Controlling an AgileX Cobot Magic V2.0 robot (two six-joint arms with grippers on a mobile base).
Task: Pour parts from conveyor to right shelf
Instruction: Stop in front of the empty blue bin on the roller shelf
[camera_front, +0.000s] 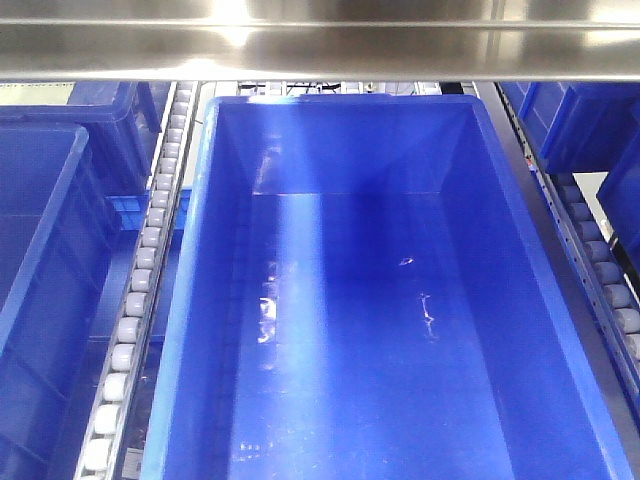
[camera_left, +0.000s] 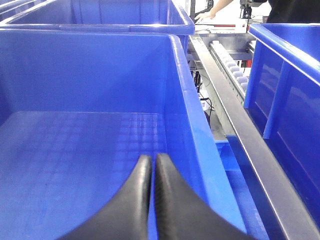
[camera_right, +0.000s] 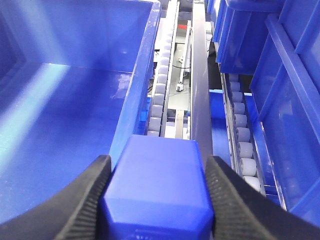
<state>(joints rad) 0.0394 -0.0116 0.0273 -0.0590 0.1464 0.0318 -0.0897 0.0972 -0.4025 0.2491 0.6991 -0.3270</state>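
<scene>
Glossy blue plastic bin (camera_front: 190, 300), brushed steel rail (camera_front: 320, 45), white plastic rollers (camera_front: 135, 300)

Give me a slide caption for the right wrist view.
Right gripper clamps a blue part beside an empty blue bin on the roller shelf.

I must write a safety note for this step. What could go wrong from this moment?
1. The right end effector holds the blue block near the bin wall, partly over the roller lane. If released here, it may fall beside the big bin, not into it.
2. The left end effector, shut and empty, is held level near a bin and could catch its wall when moving.
</scene>
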